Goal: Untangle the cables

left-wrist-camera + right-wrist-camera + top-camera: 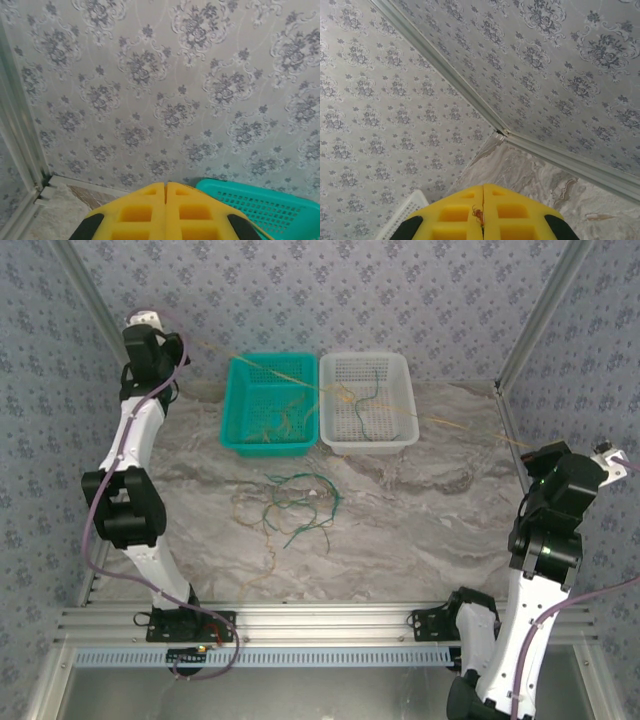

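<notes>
A yellow-tan cable (450,424) runs taut across the back of the table, over both baskets, from my left gripper (148,320) to my right gripper (610,456). Both are raised near the walls. The left gripper (165,186) has its yellow jaws pressed together; the held cable itself is hidden there. The right gripper (483,189) is shut, with a reddish wire end (479,216) pinched in the seam. A loose tangle of green and tan cables (300,502) lies on the table's middle. More tan cables (280,420) lie in the teal basket, and a green cable (366,390) lies in the white basket.
The teal basket (232,410) and the white basket (410,390) stand side by side at the back; their corners appear as teal basket (270,200) and white basket (405,212). Patterned walls with metal frame posts (530,330) close in the marble table (430,510).
</notes>
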